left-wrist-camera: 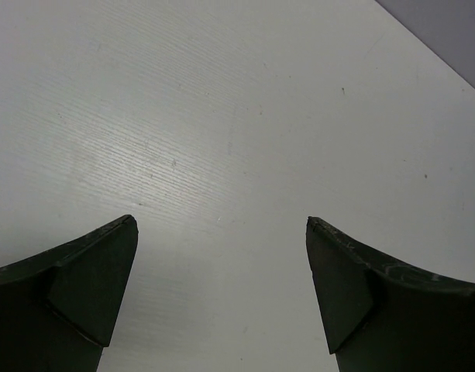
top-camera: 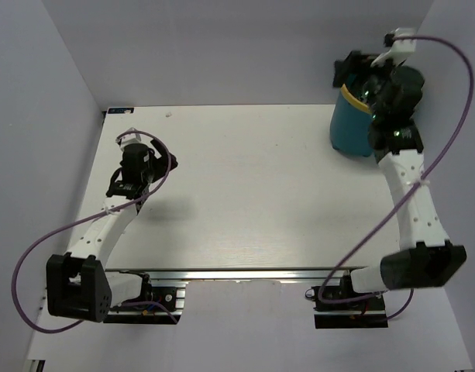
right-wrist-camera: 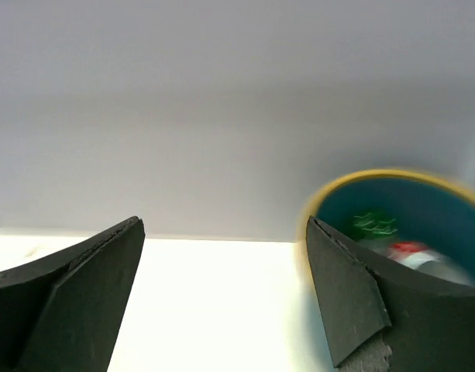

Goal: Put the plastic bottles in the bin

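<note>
The bin [top-camera: 347, 130] stands at the far right corner of the table [top-camera: 245, 194], teal with a yellow rim. Inside it the right wrist camera shows a green bottle [right-wrist-camera: 373, 225] and, just beside it, a red cap [right-wrist-camera: 407, 249] on a clear bottle [right-wrist-camera: 446, 269] (all blurred, so no label can be read). Only these 2 bottles can be made out; the lower part of the bin's mouth is hidden behind a finger.

The right gripper [right-wrist-camera: 222, 232] hovers up by the bin's rim. Its 2 fingers are spread wide with nothing between them, and the gap frames a strip of table and the pale wall [right-wrist-camera: 222, 101] beyond.

The left gripper [left-wrist-camera: 222, 225] hangs over the left side of the table, well apart from the bin. Its fingers are likewise splayed wide, with only white tabletop between them. A purple cable [top-camera: 458, 116] loops out from the right arm, and another from the left.
</note>
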Robot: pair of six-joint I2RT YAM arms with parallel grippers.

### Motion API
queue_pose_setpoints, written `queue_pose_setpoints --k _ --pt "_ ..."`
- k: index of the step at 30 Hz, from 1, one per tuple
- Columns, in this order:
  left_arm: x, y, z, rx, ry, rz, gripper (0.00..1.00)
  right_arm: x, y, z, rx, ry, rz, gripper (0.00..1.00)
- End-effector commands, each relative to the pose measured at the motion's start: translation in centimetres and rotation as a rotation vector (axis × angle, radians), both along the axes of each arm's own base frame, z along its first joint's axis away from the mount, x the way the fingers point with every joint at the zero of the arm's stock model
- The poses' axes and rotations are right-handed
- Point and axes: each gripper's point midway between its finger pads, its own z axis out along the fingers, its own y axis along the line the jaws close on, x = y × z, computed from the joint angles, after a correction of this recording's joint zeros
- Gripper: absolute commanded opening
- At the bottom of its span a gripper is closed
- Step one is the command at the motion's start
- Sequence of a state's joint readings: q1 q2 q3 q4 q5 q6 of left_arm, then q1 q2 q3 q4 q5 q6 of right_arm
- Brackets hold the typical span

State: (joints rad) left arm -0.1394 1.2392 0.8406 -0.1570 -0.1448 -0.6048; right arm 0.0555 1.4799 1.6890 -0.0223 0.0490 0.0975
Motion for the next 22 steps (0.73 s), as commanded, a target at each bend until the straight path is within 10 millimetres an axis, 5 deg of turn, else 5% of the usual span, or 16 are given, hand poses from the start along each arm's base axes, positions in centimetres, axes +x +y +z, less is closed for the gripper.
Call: queue_pose_setpoints --k 1,2,3,4,12,22 --pt "-1.9 0.4 1.2 -0.014 -0.022 0.01 0.98 -3.2 7.6 -6.9 0.021 0.131 0.241 0.89" --pt "-2.1 0.6 1.5 -0.01 -0.03 0.018 0.98 -5.3 8.7 -5.5 0.028 0.059 0.269 0.89" --pt "-2.4 0.8 1.6 -0.006 -0.031 0.027 0.98 -6.3 9.6 -6.5 0.036 0.058 0.287 0.89" --pt "-3.5 1.7 2.8 0.013 -0.059 0.06 0.98 -9.0 12.2 -10.6 0.084 0.108 0.366 0.89" --pt "-5.1 2.9 4.1 0.052 -0.138 0.089 0.98 -14.9 12.4 -22.2 0.282 0.203 0.44 0.89" --pt "-5.1 3.5 3.4 0.073 -0.114 0.121 0.98 -15.0 12.2 -23.3 0.272 0.217 0.435 0.89"
